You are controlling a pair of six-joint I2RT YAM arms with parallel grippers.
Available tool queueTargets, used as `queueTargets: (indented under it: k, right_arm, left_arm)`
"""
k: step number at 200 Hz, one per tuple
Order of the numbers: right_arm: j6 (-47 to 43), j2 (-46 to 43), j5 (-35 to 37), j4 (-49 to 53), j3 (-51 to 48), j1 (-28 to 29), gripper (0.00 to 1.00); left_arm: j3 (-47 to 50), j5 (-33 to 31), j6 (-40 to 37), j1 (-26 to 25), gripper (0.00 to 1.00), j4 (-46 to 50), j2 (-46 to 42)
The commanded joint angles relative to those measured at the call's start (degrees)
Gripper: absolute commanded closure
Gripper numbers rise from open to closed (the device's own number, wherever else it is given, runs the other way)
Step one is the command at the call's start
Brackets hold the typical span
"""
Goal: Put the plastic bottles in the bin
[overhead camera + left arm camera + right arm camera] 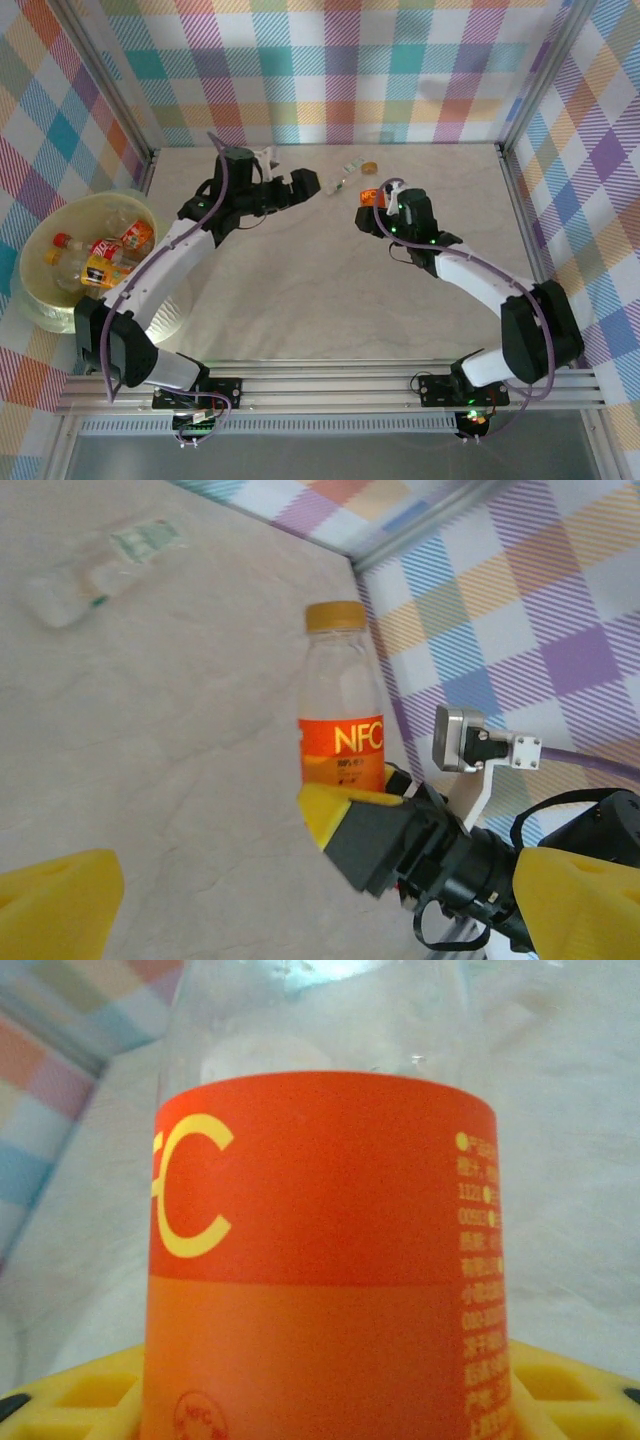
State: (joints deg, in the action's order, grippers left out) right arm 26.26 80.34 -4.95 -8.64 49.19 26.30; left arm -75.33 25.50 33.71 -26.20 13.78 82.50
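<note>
A clear plastic bottle with an orange NFC label [371, 196] [343, 742] [320, 1260] and an orange cap is held up off the table, over the far middle of the table. My right gripper [384, 203] [372, 825] [325, 1405] is shut on its lower part, a yellow finger [560, 1380] on each side. My left gripper [316, 189] [315, 920] is open just left of it, with nothing between its yellow pads [55, 900]. A crushed clear bottle [345, 179] [100, 565] lies on the table beyond both grippers. The pale yellow bin [40, 295] at the left edge holds several bottles [100, 255].
Checked walls and metal frame posts [515, 175] close in the table on three sides. The left arm [170, 260] arches past the bin's right rim. The near half of the pale tabletop [320, 300] lies bare between the arms.
</note>
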Motion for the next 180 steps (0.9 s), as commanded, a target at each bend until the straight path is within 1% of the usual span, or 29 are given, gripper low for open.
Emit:
queueTargets:
  k: [1,18,49,70,102,119,141,161,180]
  right_arm:
    - [-4.35,-3.00,-11.22,-6.77,-1.30,0.47,0.56]
    - [-4.62,-4.11,-17.39,-9.40,-2.38,0.59,0.56]
    - [-2.18,-4.15,-24.47,-15.44,-3.53,1.15,0.55]
    - [-0.11,-3.63,-27.55,-19.39,-3.88,2.03,0.55]
    - [2.13,-3.17,-29.14,-23.06,-4.35,3.33,0.54]
    - [2.56,-2.58,-30.22,-23.50,-3.78,3.95,0.54]
    - [3.35,-1.77,-29.87,-23.77,-3.12,4.45,0.54]
    - [4.65,-1.00,-29.17,-25.15,-3.03,4.61,0.53]
    - [5.88,0.18,-29.61,-25.94,-2.32,4.72,0.53]
  left_arm:
    - [0.01,2.75,0.87,-2.00,0.00,-8.05,1.78]
    - [-0.01,2.76,1.08,-3.28,0.00,-10.68,2.89]
    - [2.14,1.09,2.89,-4.64,0.00,-17.04,3.93]
    - [3.65,0.51,4.06,-4.92,0.01,-20.98,4.78]
    - [4.90,0.08,5.95,-5.09,0.03,-24.28,5.92]
    - [5.75,1.51,6.36,-5.25,0.06,-26.53,6.16]
    - [7.13,4.12,7.16,-5.36,0.14,-29.72,6.19]
    - [8.73,4.78,7.56,-5.36,0.22,-31.62,5.35]
    - [9.72,5.48,6.99,-5.36,0.27,-31.81,4.52]
